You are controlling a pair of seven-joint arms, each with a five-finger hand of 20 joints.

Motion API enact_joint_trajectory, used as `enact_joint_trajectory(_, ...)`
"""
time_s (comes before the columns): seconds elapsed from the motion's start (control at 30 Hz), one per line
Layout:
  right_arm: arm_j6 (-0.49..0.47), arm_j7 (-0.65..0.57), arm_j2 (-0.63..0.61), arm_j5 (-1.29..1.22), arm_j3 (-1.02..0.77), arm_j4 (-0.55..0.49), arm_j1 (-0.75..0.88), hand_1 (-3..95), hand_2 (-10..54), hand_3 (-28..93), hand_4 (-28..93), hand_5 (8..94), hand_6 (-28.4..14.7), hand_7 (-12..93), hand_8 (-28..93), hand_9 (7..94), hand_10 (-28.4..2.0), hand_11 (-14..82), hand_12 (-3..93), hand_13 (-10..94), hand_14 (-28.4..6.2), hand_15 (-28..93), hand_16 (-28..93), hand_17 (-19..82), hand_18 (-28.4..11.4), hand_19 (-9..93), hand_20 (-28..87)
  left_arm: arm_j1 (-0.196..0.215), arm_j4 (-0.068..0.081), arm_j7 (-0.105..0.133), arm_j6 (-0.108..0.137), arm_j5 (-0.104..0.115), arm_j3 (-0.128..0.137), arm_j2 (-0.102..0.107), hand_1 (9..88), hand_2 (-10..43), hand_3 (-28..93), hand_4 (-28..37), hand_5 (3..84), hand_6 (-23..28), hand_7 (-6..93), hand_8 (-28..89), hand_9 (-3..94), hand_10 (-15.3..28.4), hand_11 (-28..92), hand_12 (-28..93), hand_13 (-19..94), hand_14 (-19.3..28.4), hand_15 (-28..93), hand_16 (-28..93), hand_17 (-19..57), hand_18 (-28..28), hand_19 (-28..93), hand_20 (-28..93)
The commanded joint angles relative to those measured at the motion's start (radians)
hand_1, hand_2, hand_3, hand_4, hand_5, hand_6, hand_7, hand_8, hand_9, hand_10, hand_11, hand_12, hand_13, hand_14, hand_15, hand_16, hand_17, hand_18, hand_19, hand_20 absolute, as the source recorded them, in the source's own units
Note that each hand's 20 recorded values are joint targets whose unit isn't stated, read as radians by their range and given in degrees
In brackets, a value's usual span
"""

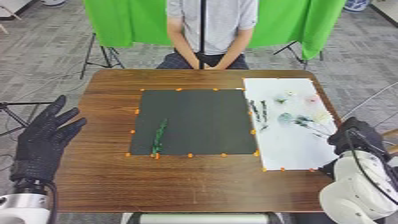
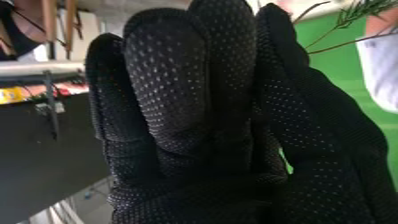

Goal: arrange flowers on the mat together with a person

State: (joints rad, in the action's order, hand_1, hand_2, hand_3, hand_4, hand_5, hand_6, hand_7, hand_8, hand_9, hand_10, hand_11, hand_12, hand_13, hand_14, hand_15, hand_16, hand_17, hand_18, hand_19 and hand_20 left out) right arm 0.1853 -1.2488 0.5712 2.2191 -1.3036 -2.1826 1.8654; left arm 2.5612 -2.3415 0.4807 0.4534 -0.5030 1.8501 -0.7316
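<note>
Green sprig [image 1: 161, 136] lies between the left hand [image 1: 40, 147] and right hand [image 1: 357, 136].

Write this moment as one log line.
green sprig on dark mat; flowers on white sheet; left hand open; right hand beside sheet

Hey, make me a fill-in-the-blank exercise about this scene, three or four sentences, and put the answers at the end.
On the dark mat, the green sprig lies nearer the ____ edge than the right.
The sheet under the pale flowers is ____ in color.
The left robot hand is ____, not shut.
The curtain beyond the table is ____ in color.

Missing words: left; white; open; green.
</note>
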Motion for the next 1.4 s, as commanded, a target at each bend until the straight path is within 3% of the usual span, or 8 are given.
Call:
enact_joint_trajectory(0.03, 0.052, 0.020, 0.011, 0.073, 0.056, -0.063, -0.090, 60.4, -9.5, 60, -28, 90.4, 0.8, 16, 6, 93.7, -9.2, 28.6, 23.1, 92, -4.4, 48, 22, 58, -15.7, 93, -8, 0.022, 0.002, 0.010, 0.013, 0.013, 0.007, 0.003, 21.2, 7.7, 75, -23.4, 29.7, 4.4, 10.9, -8, 29.1, 15.0, 19, 12, 21, 21.0, 41, -5, -9.5, 19.6, 37, 13)
enact_joint_trajectory(0.17, 0.050, 0.047, 0.036, 0.074, 0.196, -0.065, -0.248, 60.2, -9.5, 61, -28, 90.8, 0.7, 16, 6, 93.7, -8.8, 29.5, 22.9, 92, -4.3, 48, 22, 59, -15.6, 93, -7, 0.019, 0.001, -0.007, 0.006, 0.001, 0.016, -0.015, 21.2, 7.7, 75, -23.3, 29.8, 4.5, 10.9, -9, 29.0, 14.9, 18, 12, 21, 21.0, 41, -5, -9.5, 19.6, 37, 13)
enact_joint_trajectory(0.53, 0.042, 0.111, 0.185, 0.011, 0.583, 0.036, -0.648, 60.0, -9.5, 62, -28, 91.1, 0.5, 16, 6, 93.7, -8.5, 30.5, 22.6, 93, -4.4, 48, 23, 59, -15.7, 93, -5, -0.006, 0.000, -0.038, -0.003, -0.019, 0.004, -0.020, 21.2, 7.6, 76, -23.3, 29.7, 4.4, 11.0, -8, 29.1, 15.0, 19, 12, 21, 21.0, 41, -5, -9.5, 19.5, 37, 13)
enact_joint_trajectory(0.6, 0.033, 0.118, 0.211, -0.002, 0.625, 0.055, -0.680, 60.1, -9.5, 62, -28, 91.1, 0.5, 16, 6, 93.7, -8.4, 30.6, 22.5, 93, -4.3, 48, 23, 59, -15.7, 93, -4, -0.004, -0.001, -0.037, 0.000, -0.020, 0.004, -0.019, 21.3, 7.7, 76, -23.3, 29.8, 4.4, 11.0, -9, 29.0, 14.9, 19, 12, 21, 21.0, 41, -5, -9.5, 19.6, 37, 13)
enact_joint_trajectory(0.87, 0.009, 0.119, 0.291, -0.040, 0.777, 0.128, -0.776, 60.0, -9.5, 62, -28, 91.1, 0.6, 16, 6, 93.7, -8.4, 30.6, 22.4, 93, -4.3, 47, 23, 59, -15.6, 93, -4, -0.025, -0.002, -0.093, -0.019, -0.047, 0.012, -0.045, 21.3, 7.7, 75, -23.4, 29.8, 4.4, 11.0, -9, 29.0, 15.0, 18, 12, 21, 21.0, 41, -5, -9.5, 19.6, 37, 13)
enact_joint_trajectory(1.13, -0.058, 0.126, 0.392, -0.096, 0.954, 0.250, -0.890, 59.8, -9.5, 62, -28, 91.1, 0.5, 16, 6, 93.7, -8.4, 30.7, 22.3, 93, -4.1, 47, 23, 59, -15.6, 93, -4, -0.085, 0.010, -0.143, -0.048, -0.082, -0.008, -0.074, 21.3, 7.6, 76, -23.3, 29.7, 4.4, 11.0, -9, 29.1, 15.1, 19, 12, 21, 21.0, 41, -5, -9.5, 19.5, 37, 13)
enact_joint_trajectory(1.33, -0.153, 0.120, 0.444, -0.093, 0.986, 0.304, -0.899, 59.1, -9.5, 63, -28, 90.9, 0.7, 16, 7, 93.7, -8.4, 30.7, 22.3, 93, -4.1, 47, 23, 59, -15.6, 93, -4, -0.109, 0.015, -0.163, -0.060, -0.099, -0.015, -0.087, 21.3, 7.7, 76, -22.9, 29.7, 4.4, 11.0, -9, 29.0, 15.0, 18, 12, 21, 21.0, 41, -5, -9.5, 19.5, 37, 13)
enact_joint_trajectory(1.4, -0.181, 0.121, 0.449, -0.090, 0.985, 0.304, -0.892, 58.6, -9.5, 63, -27, 90.8, 0.7, 16, 7, 93.7, -8.7, 31.1, 22.1, 93, -4.2, 47, 23, 59, -15.6, 93, -3, -0.100, 0.013, -0.152, -0.054, -0.089, -0.011, -0.079, 21.4, 7.7, 76, -22.7, 29.7, 4.4, 11.0, -9, 29.0, 14.9, 18, 12, 21, 21.0, 41, -5, -9.5, 19.5, 37, 13)
